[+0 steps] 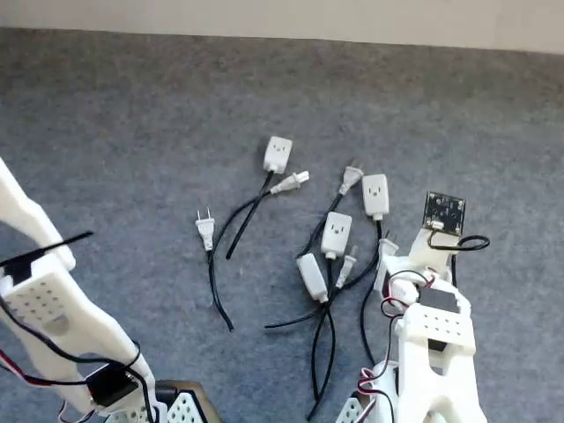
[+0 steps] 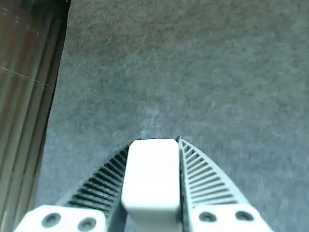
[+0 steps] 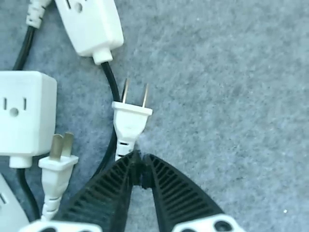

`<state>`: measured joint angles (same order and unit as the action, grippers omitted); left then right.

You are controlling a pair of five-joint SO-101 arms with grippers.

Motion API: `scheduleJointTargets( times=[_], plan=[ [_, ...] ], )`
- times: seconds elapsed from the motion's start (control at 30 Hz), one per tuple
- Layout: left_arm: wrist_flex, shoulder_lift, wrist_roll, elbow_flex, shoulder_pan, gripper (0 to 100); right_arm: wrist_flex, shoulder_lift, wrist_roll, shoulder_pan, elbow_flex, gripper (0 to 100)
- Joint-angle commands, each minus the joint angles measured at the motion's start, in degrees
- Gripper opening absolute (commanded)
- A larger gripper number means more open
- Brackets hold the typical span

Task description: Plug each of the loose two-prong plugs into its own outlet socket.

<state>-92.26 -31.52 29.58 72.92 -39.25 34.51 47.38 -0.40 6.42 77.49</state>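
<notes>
Several white outlet sockets and two-prong plugs on black cords lie in a cluster mid-carpet: sockets (image 1: 278,154), (image 1: 375,196), (image 1: 336,233), and plugs (image 1: 204,229), (image 1: 352,176). My right gripper (image 3: 140,166) is shut, its black fingertips meeting just beside the cord end of a plug (image 3: 129,121) that lies flat with its prongs pointing away. In the high view that gripper (image 1: 386,264) sits at the right edge of the cluster. Off to the left over bare carpet, my left gripper (image 2: 154,141) holds a white block (image 2: 150,179), seemingly a socket, between its ribbed fingers.
Another plug (image 3: 55,166) and two sockets (image 3: 24,111), (image 3: 89,24) lie close beside the right gripper. Black cords cross each other around (image 1: 326,308). A wooden strip (image 2: 24,96) borders the carpet near the left gripper. Open carpet surrounds the cluster.
</notes>
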Motion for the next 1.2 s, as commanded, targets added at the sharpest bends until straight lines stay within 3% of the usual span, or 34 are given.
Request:
scheduleJointTargets(
  times=[0.0, 0.1, 0.6, 0.83, 1.03, 1.17],
  plan=[
    [-7.8, 5.2, 4.7, 1.9, -0.2, 7, -1.0, -0.1, -0.4, -0.3, -0.2, 1.0],
    [-9.4, 5.1, 5.5, -1.5, -0.9, 7, -1.0, -0.1, -0.4, -0.3, -0.2, 1.0],
    [-9.4, 5.7, 6.7, -43.9, 1.3, 7, -0.9, 0.0, 1.9, -0.2, -0.2, 1.0],
    [-8.1, 5.8, 15.9, -55.3, 7.3, 7, -0.9, 0.0, 2.0, -0.4, -0.3, 1.0],
    [-7.4, 5.8, 24.2, -64.7, 16.4, 7, -0.9, 0.0, 2.0, -0.4, -0.3, 1.0],
    [-4.9, 5.8, 25.1, -70.8, 21.4, 7, -0.9, 0.0, 2.0, -0.4, -0.3, 1.0]
  ],
)
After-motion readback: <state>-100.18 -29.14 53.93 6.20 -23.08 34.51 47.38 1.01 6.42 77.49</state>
